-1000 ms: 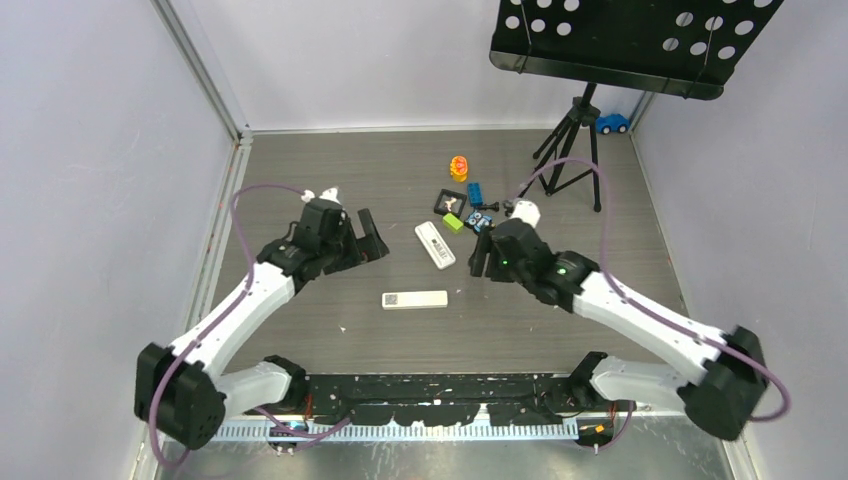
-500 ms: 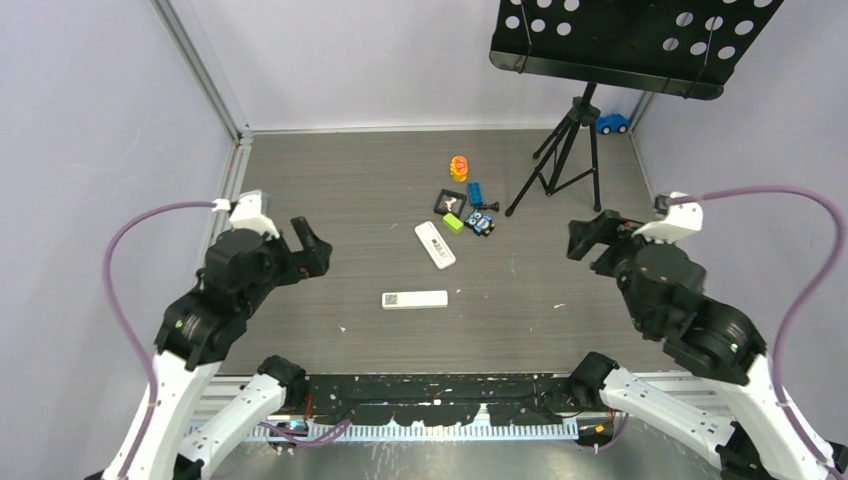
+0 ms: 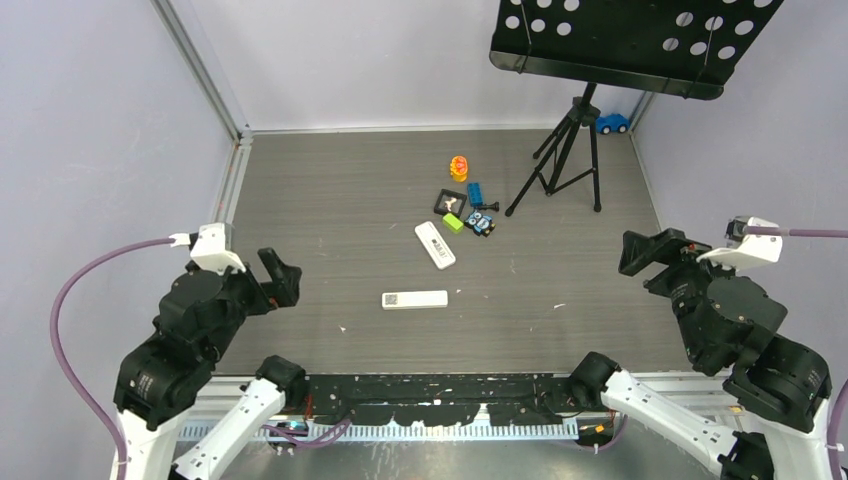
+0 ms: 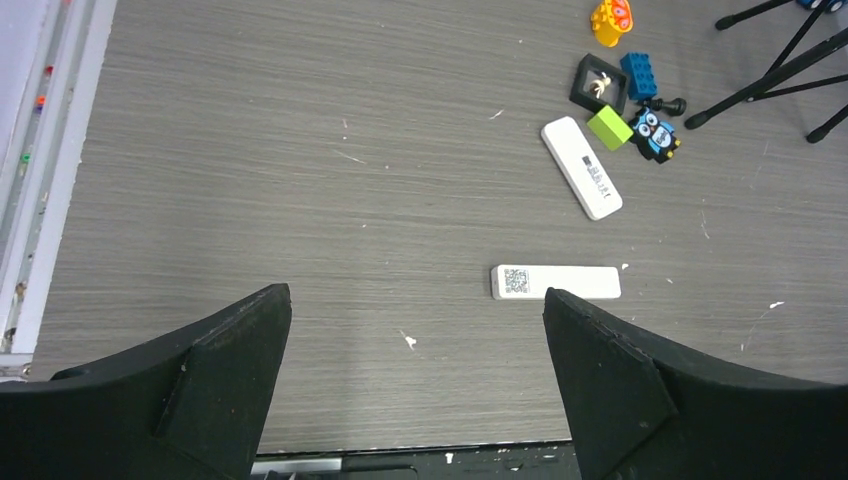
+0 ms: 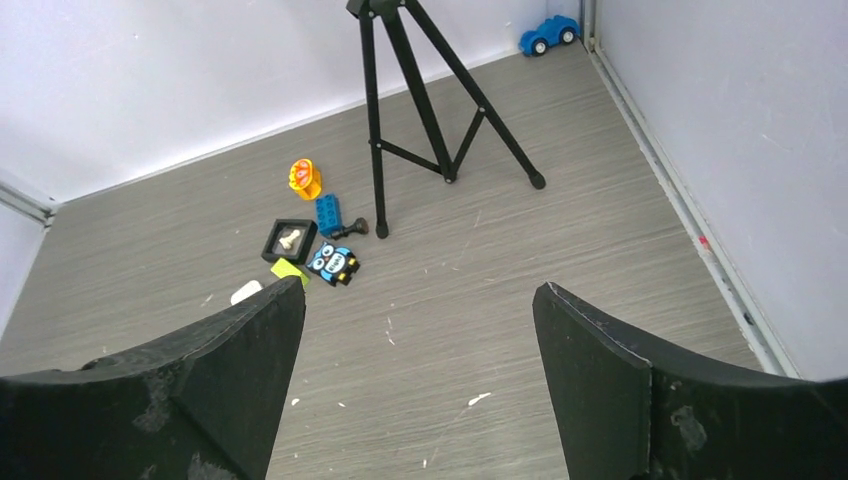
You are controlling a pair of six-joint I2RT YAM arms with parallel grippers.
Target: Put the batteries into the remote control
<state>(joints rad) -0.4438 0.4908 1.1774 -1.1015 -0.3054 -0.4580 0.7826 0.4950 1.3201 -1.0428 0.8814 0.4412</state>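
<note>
Two white remotes lie mid-table. The broader remote control [image 3: 435, 245] lies diagonally with small grey marks on its top; it also shows in the left wrist view [image 4: 582, 168]. A slimmer white remote [image 3: 414, 299] with a square code mark lies nearer the front [image 4: 556, 283]. I cannot make out any batteries. My left gripper [image 3: 280, 275] is open and empty, held high at the near left [image 4: 415, 300]. My right gripper [image 3: 650, 255] is open and empty, held high at the near right [image 5: 420, 295].
Behind the remotes lie small toys: a green block [image 3: 453, 222], an owl figure [image 3: 481, 223], a black frame [image 3: 449, 203], a blue brick [image 3: 475, 191] and an orange figure [image 3: 459, 168]. A black tripod stand [image 3: 565, 150] and a blue toy car [image 3: 612, 123] are at the back right.
Both arms have drawn back from the middle of the table to the near corners and risen. Nothing on the table has moved.
</note>
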